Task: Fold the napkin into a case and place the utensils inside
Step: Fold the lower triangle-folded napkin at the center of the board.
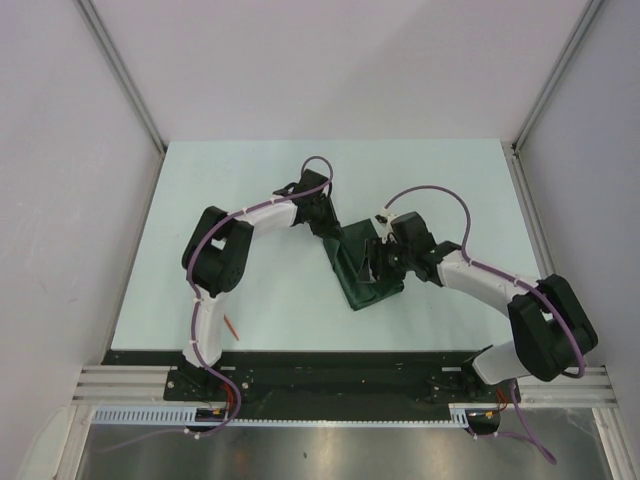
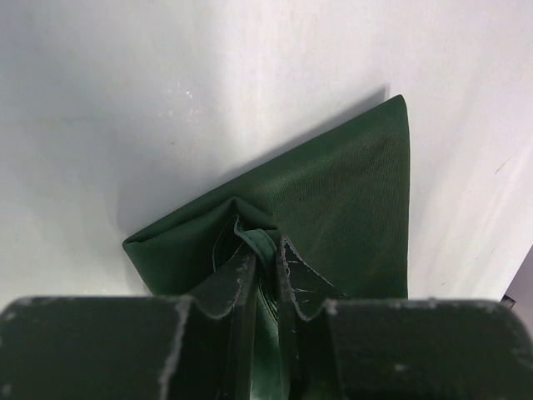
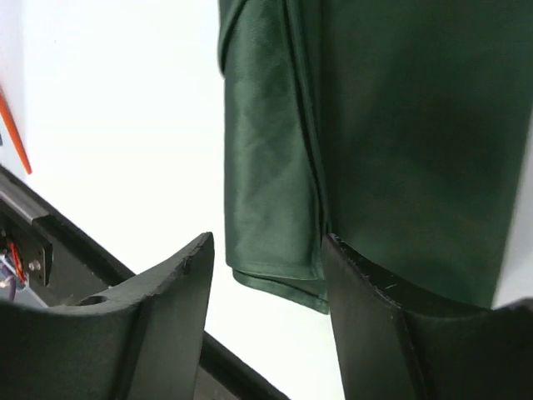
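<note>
The dark green napkin [image 1: 362, 285] lies folded into a narrow strip at mid-table. My left gripper [image 1: 328, 230] is at its far end, shut on a bunched fold of the napkin [image 2: 350, 192]; in the left wrist view the cloth is pinched between the fingers of the left gripper [image 2: 265, 254]. My right gripper [image 1: 376, 266] hovers over the strip's middle. In the right wrist view this gripper [image 3: 266, 250] stands open above the napkin's layered near edge [image 3: 271, 183], holding nothing. One orange-red utensil [image 1: 232, 326] lies by the left arm's base and also shows as the thin orange utensil [image 3: 15, 133].
A black rail [image 1: 330, 360] runs along the table's near edge, with the arm bases bolted to it. Grey walls enclose the pale table [image 1: 250, 180] on three sides. The same rail [image 3: 58, 242] shows low left in the right wrist view.
</note>
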{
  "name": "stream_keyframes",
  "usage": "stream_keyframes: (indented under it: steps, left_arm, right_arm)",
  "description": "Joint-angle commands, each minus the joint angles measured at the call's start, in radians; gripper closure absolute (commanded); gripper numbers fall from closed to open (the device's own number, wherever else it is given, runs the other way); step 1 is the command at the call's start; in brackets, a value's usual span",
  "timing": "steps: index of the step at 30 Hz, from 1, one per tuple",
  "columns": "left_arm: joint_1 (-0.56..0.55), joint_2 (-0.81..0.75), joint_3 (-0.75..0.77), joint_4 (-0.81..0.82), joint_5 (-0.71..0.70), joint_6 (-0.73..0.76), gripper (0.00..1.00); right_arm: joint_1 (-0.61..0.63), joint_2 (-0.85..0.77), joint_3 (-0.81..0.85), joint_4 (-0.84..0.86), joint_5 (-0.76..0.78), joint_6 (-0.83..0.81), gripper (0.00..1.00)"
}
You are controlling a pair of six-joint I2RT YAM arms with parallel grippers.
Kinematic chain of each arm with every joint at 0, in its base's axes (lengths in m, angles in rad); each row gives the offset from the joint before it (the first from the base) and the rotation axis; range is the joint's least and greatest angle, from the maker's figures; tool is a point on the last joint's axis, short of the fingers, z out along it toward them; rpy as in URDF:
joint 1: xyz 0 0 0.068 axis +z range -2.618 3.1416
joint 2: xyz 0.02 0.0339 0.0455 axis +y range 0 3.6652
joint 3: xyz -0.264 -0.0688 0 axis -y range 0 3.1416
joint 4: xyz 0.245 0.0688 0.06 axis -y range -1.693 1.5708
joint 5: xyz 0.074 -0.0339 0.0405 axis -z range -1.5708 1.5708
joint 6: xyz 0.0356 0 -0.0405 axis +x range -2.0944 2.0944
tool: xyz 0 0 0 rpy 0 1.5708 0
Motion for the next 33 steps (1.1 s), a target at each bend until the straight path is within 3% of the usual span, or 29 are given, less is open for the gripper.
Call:
stream_keyframes:
  steps: [1,10,13,14,15,17,20,25,29,33]
  left_arm:
    - [-0.006,-0.007,0.034,0.025,-0.006,0.004,0.83]
    - [-0.013,-0.001,0.036,0.017,0.006,0.022,0.83]
    - [-0.018,0.007,0.043,0.018,0.008,0.027,0.79]
    - [-0.019,0.007,0.042,0.02,0.009,0.027,0.76]
    - [-0.018,0.007,0.04,0.023,0.011,0.027,0.67]
    - [-0.019,-0.004,0.034,0.035,0.016,0.029,0.62]
    - [-0.018,-0.044,0.04,0.035,0.014,0.042,0.42]
    - [-0.016,-0.169,0.025,0.02,-0.013,0.09,0.33]
    - [-0.006,-0.292,-0.091,0.064,-0.026,0.09,0.41]
    - [0.013,-0.295,-0.214,0.136,0.042,0.055,0.7]
  right_arm:
    - [0.025,0.06,-0.002,0.074,-0.066,0.019,0.48]
    - [0.028,0.138,-0.053,0.167,-0.099,0.026,0.83]
    - [0.038,0.157,-0.099,0.26,-0.126,0.072,0.86]
    - [0.041,0.17,-0.116,0.286,-0.135,0.091,0.87]
    - [0.041,0.172,-0.149,0.314,-0.142,0.108,0.89]
    - [0.042,0.169,-0.188,0.398,-0.138,0.158,0.91]
    - [0.042,0.164,-0.234,0.463,-0.123,0.203,0.92]
    - [0.035,0.152,-0.228,0.438,-0.097,0.188,0.92]
    - [0.028,0.144,-0.217,0.418,-0.106,0.172,0.92]
    - [0.024,0.138,-0.179,0.368,-0.109,0.148,0.91]
